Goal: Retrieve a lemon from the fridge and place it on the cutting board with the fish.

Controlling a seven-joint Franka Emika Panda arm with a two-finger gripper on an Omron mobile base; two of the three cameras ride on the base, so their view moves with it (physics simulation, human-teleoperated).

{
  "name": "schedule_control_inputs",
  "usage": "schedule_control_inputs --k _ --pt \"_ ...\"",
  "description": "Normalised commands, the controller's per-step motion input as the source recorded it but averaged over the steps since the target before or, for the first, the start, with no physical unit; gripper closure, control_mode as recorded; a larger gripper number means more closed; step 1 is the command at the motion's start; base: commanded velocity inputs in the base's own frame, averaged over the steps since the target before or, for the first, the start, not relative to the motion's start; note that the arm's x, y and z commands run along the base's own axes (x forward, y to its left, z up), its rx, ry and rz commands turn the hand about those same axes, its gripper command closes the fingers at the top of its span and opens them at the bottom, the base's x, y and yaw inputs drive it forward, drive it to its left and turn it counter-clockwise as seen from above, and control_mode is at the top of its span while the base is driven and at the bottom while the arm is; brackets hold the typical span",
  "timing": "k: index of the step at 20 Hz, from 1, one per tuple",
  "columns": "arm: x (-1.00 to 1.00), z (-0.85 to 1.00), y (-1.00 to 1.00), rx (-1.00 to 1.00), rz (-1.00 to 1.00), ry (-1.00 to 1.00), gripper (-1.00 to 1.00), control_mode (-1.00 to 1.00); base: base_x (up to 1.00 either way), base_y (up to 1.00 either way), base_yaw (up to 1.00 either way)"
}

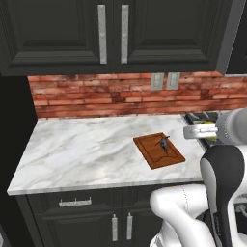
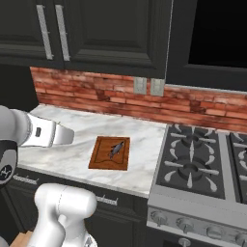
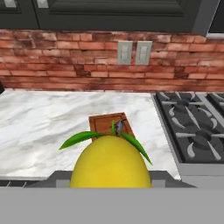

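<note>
The jaws hold the lemon (image 3: pixel 110 162), closed narrowly on its sides. The cutting board (image 3: pixel 110 123) lies ahead of and below them on the counter (image 3: pixel 39 127), the fish (image 3: pixel 118 127) on its far right part. Carry forward, descend over bare wood left of the fish, then release low. The fingertips are hidden behind the lemon; the fish is small and indistinct.

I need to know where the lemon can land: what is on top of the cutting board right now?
A small grey fish lies on the cutting board, toward its far end; the rest of the wood is bare. In the hand view the held lemon covers the board's near part.
</note>
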Motion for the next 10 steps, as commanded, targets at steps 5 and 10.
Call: schedule_control_inputs --k 5,10 --pt "0.07 -0.22 0.00 0.02 0.00 0.05 1.00 -1.00 0.00 0.00 0.00" --pt "0.30 -0.30 0.00 0.05 -0.01 0.17 1.00 -1.00 0.00 0.00 0.00"
